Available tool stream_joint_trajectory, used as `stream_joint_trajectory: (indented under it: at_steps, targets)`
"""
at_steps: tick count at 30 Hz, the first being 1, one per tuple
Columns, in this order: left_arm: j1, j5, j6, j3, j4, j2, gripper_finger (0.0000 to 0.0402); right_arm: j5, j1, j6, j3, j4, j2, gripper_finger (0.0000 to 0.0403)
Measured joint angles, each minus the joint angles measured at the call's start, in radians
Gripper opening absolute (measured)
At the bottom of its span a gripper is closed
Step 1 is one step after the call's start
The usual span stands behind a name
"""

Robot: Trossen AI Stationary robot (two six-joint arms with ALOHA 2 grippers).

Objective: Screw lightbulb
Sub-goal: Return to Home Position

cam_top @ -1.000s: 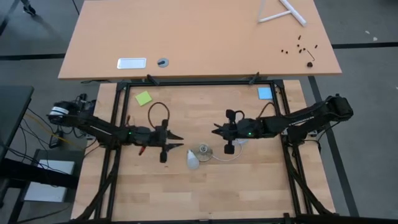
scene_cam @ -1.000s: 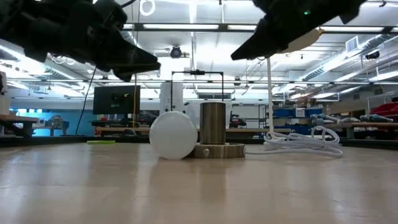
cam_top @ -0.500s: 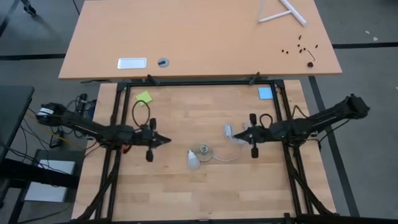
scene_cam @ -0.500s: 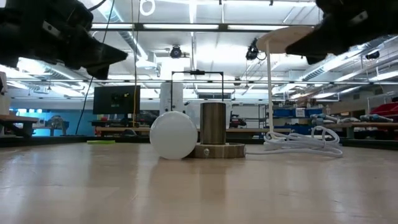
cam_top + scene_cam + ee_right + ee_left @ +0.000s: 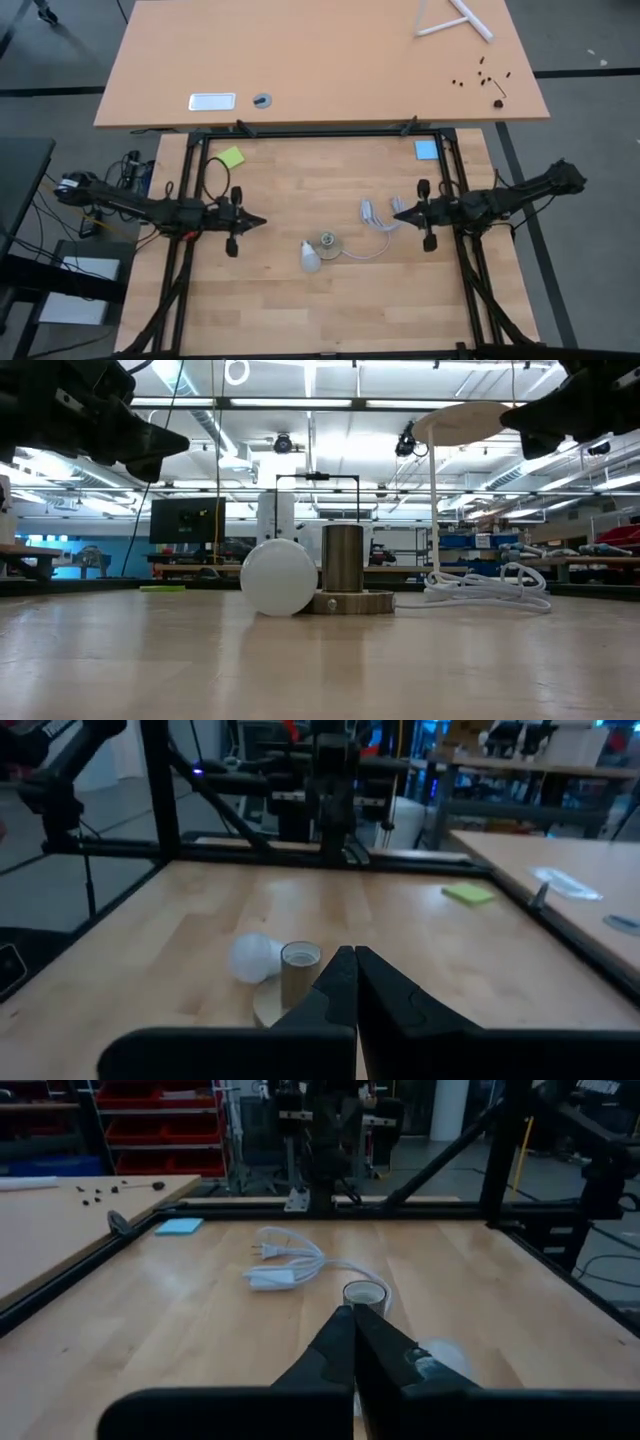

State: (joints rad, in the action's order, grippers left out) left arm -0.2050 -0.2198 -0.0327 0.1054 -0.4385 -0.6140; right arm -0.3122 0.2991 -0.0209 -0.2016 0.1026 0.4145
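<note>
- The wooden table (image 5: 300, 310) sets the scene: the lamp parts lie near its middle, with one arm on each side of them.
- The left arm (image 5: 150, 208) stretches in from its own side. I judge the retreat goes best straight back along that line, high above the wood, with no sideways sweep.
- The right arm (image 5: 500, 200) mirrors it. It should pull back at an even pace and well above the table.
- The left gripper (image 5: 258, 222) has its jaws pressed together on nothing, so no release is needed.
- The right gripper (image 5: 398, 213) is likewise closed and empty. It hangs near the white cord (image 5: 375, 215) but apart from it, so its path should rise clear of those loops.
- The socket (image 5: 327, 241) stands upright and empty.
- The lightbulb (image 5: 310, 257) lies on its side on the table, against the socket's base. It is not screwed in and could roll if nudged.
</note>
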Motion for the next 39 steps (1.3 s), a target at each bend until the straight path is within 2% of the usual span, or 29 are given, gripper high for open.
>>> stream_joint_trajectory:
  at_steps: [9, 14, 18, 23, 30, 35, 39]
  targets:
    - [0.000, -0.022, -0.030, 0.000, 0.220, 0.202, 0.0004, 0.012, 0.000, -0.008, 0.000, -0.172, -0.255, 0.0007]
    - [0.011, -0.023, -0.017, -0.021, 0.214, 0.302, 0.0004, 0.073, 0.000, -0.030, 0.012, -0.219, -0.414, 0.0007]
    - [0.058, 0.042, -0.037, -0.098, 0.134, 0.335, 0.0003, 0.077, -0.005, -0.057, 0.018, -0.212, -0.409, 0.0006]
    - [0.116, 0.068, -0.049, -0.097, 0.118, 0.318, 0.0003, 0.127, -0.032, -0.057, 0.048, -0.140, -0.411, 0.0006]
    - [0.209, 0.165, -0.026, -0.097, 0.091, 0.319, 0.0003, 0.210, -0.116, -0.054, 0.086, -0.053, -0.411, 0.0004]
    - [0.250, 0.175, 0.009, -0.097, 0.095, 0.335, 0.0003, 0.284, -0.166, -0.043, 0.075, -0.080, -0.411, 0.0002]
    - [0.252, 0.164, 0.025, -0.090, 0.197, 0.400, 0.0004, 0.245, -0.166, -0.028, 0.020, -0.182, -0.411, 0.0002]
